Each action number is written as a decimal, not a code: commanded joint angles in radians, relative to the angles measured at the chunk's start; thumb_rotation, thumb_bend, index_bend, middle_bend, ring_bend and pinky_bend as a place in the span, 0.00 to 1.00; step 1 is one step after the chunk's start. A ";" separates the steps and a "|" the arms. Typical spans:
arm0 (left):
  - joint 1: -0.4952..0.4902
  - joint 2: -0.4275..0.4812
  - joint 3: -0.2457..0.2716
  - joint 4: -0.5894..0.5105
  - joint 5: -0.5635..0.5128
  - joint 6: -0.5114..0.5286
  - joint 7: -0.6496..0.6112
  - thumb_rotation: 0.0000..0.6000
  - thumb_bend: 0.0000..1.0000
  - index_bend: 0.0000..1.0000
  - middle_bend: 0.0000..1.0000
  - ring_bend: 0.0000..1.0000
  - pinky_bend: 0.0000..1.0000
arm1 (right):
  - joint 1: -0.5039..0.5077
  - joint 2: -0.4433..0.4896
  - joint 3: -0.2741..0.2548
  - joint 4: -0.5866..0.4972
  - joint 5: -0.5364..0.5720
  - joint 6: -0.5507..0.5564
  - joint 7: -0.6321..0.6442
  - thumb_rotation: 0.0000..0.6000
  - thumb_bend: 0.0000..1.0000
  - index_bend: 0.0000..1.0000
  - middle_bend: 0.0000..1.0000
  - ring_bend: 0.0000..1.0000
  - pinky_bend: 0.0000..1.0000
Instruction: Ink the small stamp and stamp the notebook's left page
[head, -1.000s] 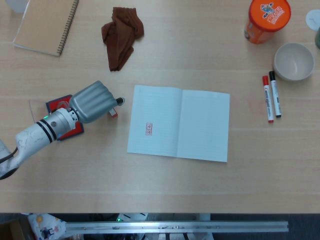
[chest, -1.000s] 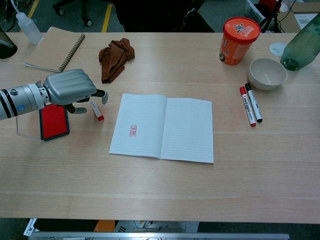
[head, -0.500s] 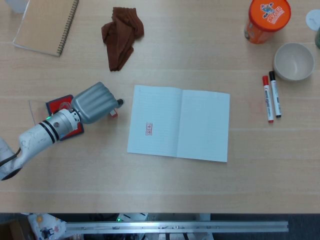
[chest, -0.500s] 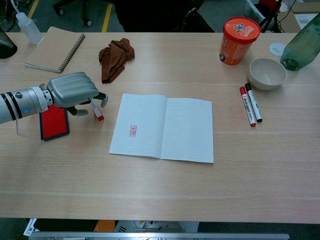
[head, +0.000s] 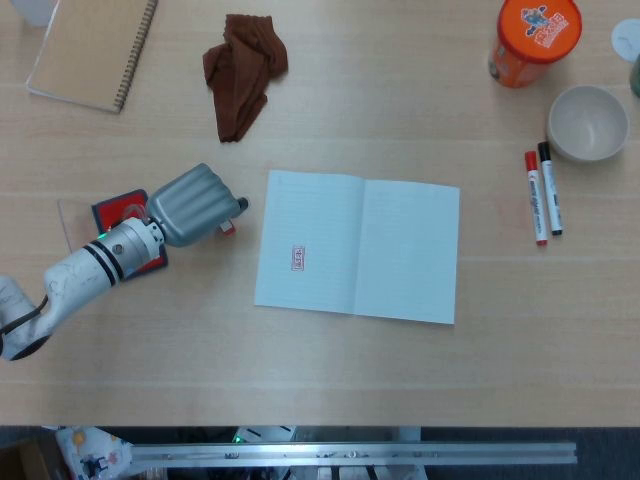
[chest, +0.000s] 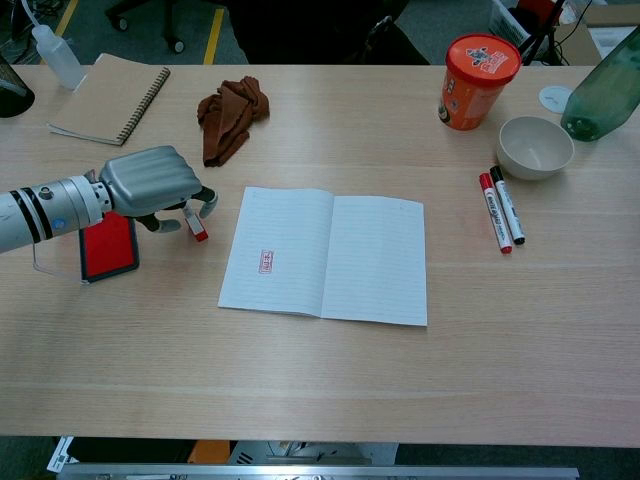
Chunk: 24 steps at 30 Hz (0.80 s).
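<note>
The open notebook (head: 355, 245) (chest: 325, 255) lies mid-table, and its left page carries a small red stamp mark (head: 298, 258) (chest: 266, 262). Left of it, the small stamp (head: 227, 227) (chest: 197, 228), white with a red foot, leans on the table. My left hand (head: 192, 203) (chest: 150, 180) arches over it with fingers curled around its upper end, not yet closed on it. The red ink pad (head: 118, 208) (chest: 105, 245) sits partly under my wrist, left of the stamp. My right hand shows in neither view.
A brown cloth (head: 245, 70) and a spiral notebook (head: 92, 50) lie at the back left. Two markers (head: 540, 195), a white bowl (head: 587, 122), an orange can (head: 535, 35) and a green bottle (chest: 605, 95) stand at the right.
My left hand has shifted slightly toward the notebook and turned a little over the stamp. The stamp has stayed where it was.
</note>
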<state>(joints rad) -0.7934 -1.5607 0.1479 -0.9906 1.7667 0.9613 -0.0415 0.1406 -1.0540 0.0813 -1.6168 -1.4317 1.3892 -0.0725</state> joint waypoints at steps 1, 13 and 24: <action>0.000 -0.002 0.000 0.001 -0.003 0.001 0.002 1.00 0.25 0.46 1.00 1.00 1.00 | 0.000 0.000 0.000 0.001 0.001 -0.001 0.001 1.00 0.22 0.34 0.49 0.51 0.56; 0.003 -0.020 0.005 0.020 -0.012 -0.001 0.006 1.00 0.25 0.49 1.00 1.00 1.00 | 0.000 -0.001 -0.002 0.006 0.004 -0.007 0.004 1.00 0.22 0.34 0.49 0.51 0.56; -0.004 -0.029 0.012 0.032 -0.008 0.001 -0.004 1.00 0.27 0.53 1.00 1.00 1.00 | -0.004 0.000 -0.003 0.010 0.004 -0.004 0.009 1.00 0.22 0.34 0.49 0.51 0.56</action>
<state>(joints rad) -0.7972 -1.5892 0.1598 -0.9591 1.7583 0.9617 -0.0458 0.1365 -1.0543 0.0786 -1.6070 -1.4272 1.3851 -0.0629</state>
